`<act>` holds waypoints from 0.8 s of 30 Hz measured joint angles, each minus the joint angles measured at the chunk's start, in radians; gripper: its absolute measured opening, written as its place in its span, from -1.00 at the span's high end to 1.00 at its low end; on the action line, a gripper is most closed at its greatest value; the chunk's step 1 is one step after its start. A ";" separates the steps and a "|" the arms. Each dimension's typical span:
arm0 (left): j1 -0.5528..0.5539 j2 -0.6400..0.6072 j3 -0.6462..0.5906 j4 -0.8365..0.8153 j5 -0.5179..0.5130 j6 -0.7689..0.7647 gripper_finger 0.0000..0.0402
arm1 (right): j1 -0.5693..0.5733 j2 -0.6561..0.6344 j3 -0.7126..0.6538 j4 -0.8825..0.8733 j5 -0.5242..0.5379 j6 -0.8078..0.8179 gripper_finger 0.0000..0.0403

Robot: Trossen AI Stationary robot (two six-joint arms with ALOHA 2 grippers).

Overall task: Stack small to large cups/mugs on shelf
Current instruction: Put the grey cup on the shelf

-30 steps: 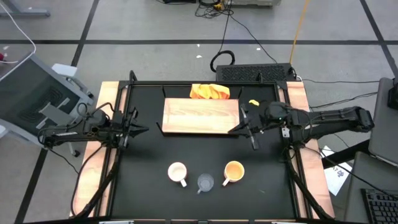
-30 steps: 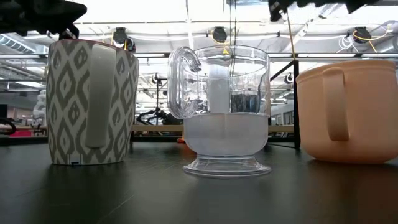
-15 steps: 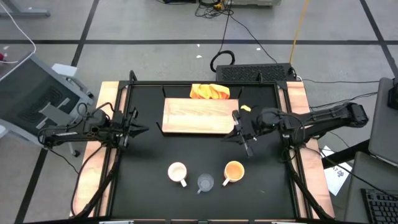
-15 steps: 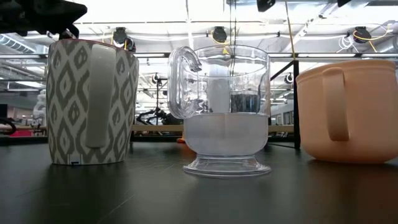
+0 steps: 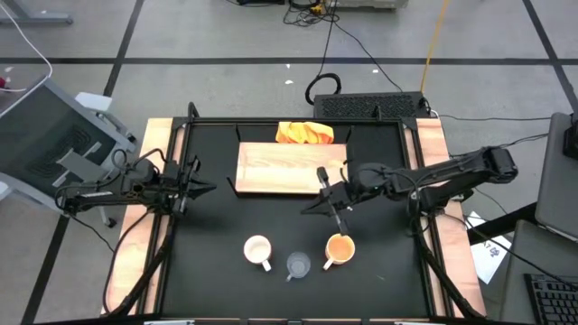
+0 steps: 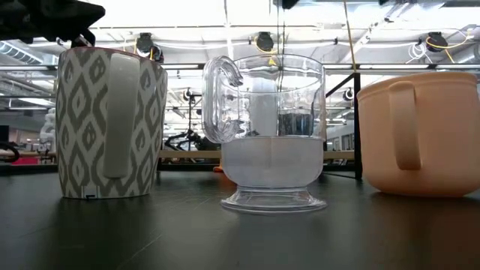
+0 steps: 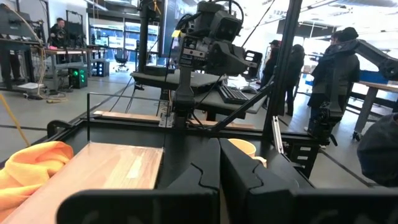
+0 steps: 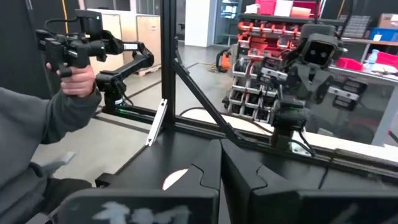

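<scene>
In the high view three vessels stand in a row near the table's near edge: a white handled mug [image 5: 258, 250], a clear glass cup [image 5: 298, 264] and an orange-yellow mug [image 5: 340, 247]. The low view shows the white mug [image 6: 112, 124] grey-patterned, with the glass cup [image 6: 270, 131] and the orange mug [image 6: 420, 135] beside it. The light-wood shelf board [image 5: 291, 168] lies flat toward the far side. My right gripper [image 5: 323, 206] hovers shut between the board and the orange mug. My left gripper [image 5: 197, 188] waits shut at the table's left side.
An orange-yellow cloth [image 5: 305, 134] lies bunched at the board's far edge. A raised black frame [image 5: 181, 135] borders the table. Black tabletop lies bare between the board and the mugs. A person [image 8: 56, 118] holding a device stands beyond the table.
My right gripper has moved from the board's right end toward the table's left and near side, ending close to the orange mug, and has left the top of the low view. The mugs, the glass cup and the board have stayed put.
</scene>
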 joint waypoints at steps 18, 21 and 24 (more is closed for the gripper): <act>0.000 0.000 0.000 -0.001 0.000 0.005 0.99 | 0.013 0.214 0.197 -0.051 -0.002 0.007 1.00; 0.000 0.000 0.000 -0.003 0.000 0.016 0.99 | 0.006 0.214 0.213 -0.064 -0.003 0.022 1.00; 0.000 0.000 0.000 -0.015 0.000 0.018 0.99 | 0.005 0.214 0.257 -0.136 -0.005 0.016 1.00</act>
